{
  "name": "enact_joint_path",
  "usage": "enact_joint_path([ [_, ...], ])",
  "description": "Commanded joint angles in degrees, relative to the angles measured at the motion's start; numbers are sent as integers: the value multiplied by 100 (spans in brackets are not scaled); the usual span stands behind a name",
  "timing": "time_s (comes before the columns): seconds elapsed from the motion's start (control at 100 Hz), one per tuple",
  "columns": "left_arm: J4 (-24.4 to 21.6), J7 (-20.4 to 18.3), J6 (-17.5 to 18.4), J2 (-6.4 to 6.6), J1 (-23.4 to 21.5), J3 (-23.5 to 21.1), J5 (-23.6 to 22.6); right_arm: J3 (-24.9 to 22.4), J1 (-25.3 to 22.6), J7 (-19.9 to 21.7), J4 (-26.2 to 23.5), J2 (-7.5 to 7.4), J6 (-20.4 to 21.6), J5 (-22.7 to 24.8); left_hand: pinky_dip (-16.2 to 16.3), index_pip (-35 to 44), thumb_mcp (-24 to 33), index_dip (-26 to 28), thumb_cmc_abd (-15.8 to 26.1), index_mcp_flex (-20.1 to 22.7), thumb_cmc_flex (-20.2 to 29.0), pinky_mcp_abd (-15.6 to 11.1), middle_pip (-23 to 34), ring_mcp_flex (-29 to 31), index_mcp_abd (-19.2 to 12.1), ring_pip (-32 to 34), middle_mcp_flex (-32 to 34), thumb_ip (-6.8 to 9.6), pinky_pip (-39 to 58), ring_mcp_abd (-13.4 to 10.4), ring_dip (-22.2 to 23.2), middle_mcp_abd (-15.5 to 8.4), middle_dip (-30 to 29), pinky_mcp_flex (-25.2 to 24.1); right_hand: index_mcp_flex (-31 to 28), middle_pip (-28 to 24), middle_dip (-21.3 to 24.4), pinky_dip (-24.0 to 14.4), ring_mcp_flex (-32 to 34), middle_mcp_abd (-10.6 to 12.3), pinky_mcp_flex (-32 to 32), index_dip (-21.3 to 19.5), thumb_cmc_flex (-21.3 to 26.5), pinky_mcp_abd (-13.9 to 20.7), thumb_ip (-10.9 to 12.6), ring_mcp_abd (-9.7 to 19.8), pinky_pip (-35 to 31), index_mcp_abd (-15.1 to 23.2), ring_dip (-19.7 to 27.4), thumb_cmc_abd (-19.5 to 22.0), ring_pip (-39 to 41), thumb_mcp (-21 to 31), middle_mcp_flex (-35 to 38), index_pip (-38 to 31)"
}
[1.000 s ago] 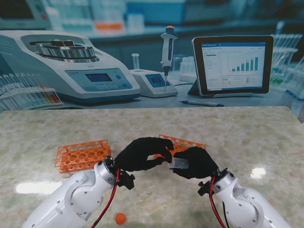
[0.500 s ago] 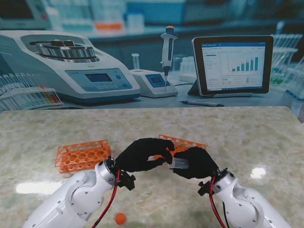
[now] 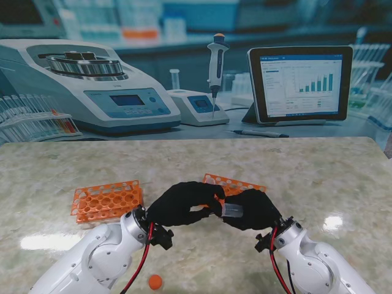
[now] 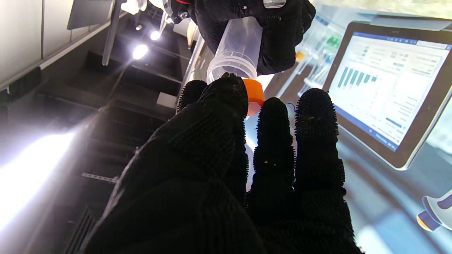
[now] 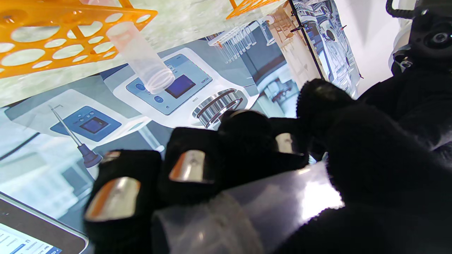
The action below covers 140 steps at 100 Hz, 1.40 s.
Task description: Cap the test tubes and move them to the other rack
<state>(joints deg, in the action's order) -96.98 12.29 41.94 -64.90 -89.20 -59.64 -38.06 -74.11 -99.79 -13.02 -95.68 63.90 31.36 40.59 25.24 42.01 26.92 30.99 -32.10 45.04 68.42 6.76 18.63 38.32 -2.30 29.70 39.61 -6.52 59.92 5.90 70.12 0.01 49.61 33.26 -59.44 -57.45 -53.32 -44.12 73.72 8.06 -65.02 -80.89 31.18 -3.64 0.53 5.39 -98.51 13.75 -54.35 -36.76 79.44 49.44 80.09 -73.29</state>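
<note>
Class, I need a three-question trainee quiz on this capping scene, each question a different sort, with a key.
1. True or false: the right hand holds the tube.
2. Which hand brings the orange cap to the tube's mouth?
3. The loose cap on the table lies: A) nearer to me than the hands, B) inside the left rack, C) beside the tablet.

Key: 1 true; 2 the left hand; 3 A.
</note>
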Motion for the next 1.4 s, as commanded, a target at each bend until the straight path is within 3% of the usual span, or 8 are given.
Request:
enact_joint_path([
  [0.0,-60,-34,37,6,-24,12,-19,30,-21,-2,3,17,-33,-4,-113,-42,316,-65,187,75,554,14,170,127,9,26,111,210,-142,-246,25,59,227,69,-217,-6,-79,39,200,-14,-132,-238,229,32,60,414,-326,250,-101,98,475,80,240,-333],
  [1.39,356,-136,-75,-35,385,496,273,122,35,-204,74,51,-75,40,-144,-87,114,-87,222,-50,555,-99,145,106,-140,211,119,255,-80,-267,-231,81,214,119,-205,20,-86,46,201,-4,-129,-251,232,33,39,416,-305,269,-93,117,455,58,239,-331],
])
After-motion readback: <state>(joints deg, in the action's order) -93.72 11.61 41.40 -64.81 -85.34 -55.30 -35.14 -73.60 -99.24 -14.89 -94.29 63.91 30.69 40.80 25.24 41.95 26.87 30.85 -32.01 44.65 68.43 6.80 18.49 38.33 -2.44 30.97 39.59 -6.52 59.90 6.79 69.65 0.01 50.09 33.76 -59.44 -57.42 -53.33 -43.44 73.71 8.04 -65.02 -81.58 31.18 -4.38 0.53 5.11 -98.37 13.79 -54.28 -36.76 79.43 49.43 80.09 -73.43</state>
